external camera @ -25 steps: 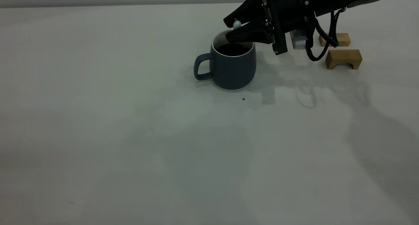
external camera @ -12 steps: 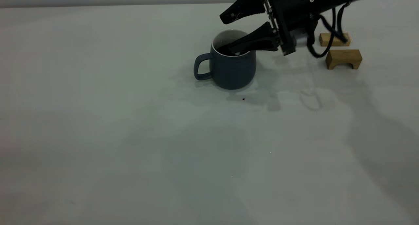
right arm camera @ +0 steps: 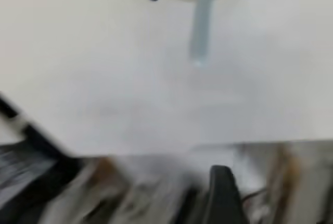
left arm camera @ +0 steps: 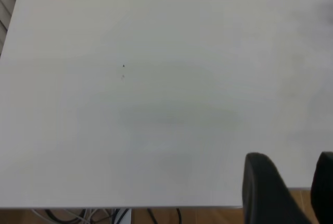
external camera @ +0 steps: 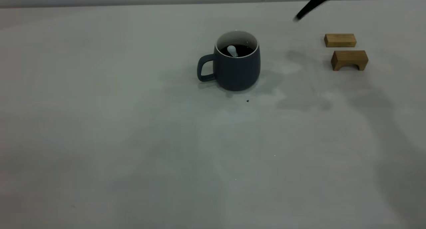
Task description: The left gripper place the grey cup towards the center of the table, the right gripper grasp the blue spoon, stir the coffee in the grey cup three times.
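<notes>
Right gripper (external camera: 286, 4) has pulled up and away from the grey cup (external camera: 236, 64), jaws spread and empty.

The blue spoon (external camera: 232, 51) stands in the coffee (external camera: 243, 50), mid-table (external camera: 133, 139); the left gripper (left arm camera: 289, 193) hangs parted over the table edge.

The grey cup (external camera: 237, 65) stands upright on the off-white table (external camera: 133, 139) a little behind its middle, a squat slate-grey mug with a white inside and rim, wider toward the base, its loop handle pointing to the left of the exterior view. It holds dark brown-black coffee (external camera: 244, 50), and the blue spoon (external camera: 232, 50) stands in it, its pale light-blue rounded handle leaning up out of the liquid against the near-left part of the rim while its bowl is hidden below the surface. A tiny dark speck (external camera: 247, 101) lies on the tabletop just in front of the cup.
</notes>
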### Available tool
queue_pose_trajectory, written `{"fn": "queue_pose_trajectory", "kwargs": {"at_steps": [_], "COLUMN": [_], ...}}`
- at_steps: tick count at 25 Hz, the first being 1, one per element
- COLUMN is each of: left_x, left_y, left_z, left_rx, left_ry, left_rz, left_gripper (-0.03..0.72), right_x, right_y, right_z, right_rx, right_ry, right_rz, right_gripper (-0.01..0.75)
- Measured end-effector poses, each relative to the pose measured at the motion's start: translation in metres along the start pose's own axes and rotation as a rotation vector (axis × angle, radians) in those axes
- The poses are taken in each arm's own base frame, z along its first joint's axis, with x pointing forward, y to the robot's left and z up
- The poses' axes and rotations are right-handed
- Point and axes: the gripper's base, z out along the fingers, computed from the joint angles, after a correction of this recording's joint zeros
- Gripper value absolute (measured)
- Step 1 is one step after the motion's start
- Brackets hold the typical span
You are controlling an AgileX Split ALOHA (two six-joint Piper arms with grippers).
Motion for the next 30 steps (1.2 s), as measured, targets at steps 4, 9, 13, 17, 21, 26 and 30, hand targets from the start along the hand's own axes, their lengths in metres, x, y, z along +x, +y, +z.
{"fn": "queue_pose_trajectory", "kwargs": {"at_steps": [4,9,13,17,21,26,30], "left_x": [0.0,0.0,0.0,0.0,0.0,0.0,0.0], "left_y": [0.0,0.0,0.0,0.0,0.0,0.0,0.0], "left_z": [0.0,0.0,0.0,0.0,0.0,0.0,0.0], "left_rx": [0.0,0.0,0.0,0.0,0.0,0.0,0.0], "left_ry": [0.0,0.0,0.0,0.0,0.0,0.0,0.0], "left_rz": [0.0,0.0,0.0,0.0,0.0,0.0,0.0], "left_gripper": [0.297,0.297,0.297,0.297,0.297,0.297,0.297], "right_x": [0.03,0.08,0.129,0.174,0.214,0.261,0.3], "right_y": [0.01,0.018,0.018,-0.004,-0.042,-0.097,-0.138], "right_z": [-0.06,-0.136,-0.183,-0.2,-0.2,-0.188,-0.179], "right_rx": [0.107,0.212,0.227,0.268,0.334,0.384,0.363], "right_ry": [-0.176,-0.404,-0.525,-0.559,-0.578,-0.613,-0.691], "right_rz": [-0.169,-0.435,-0.658,-0.821,-0.863,-0.876,-0.907], "right_gripper": [0.461,0.351,0.271,0.216,0.208,0.208,0.208]}}
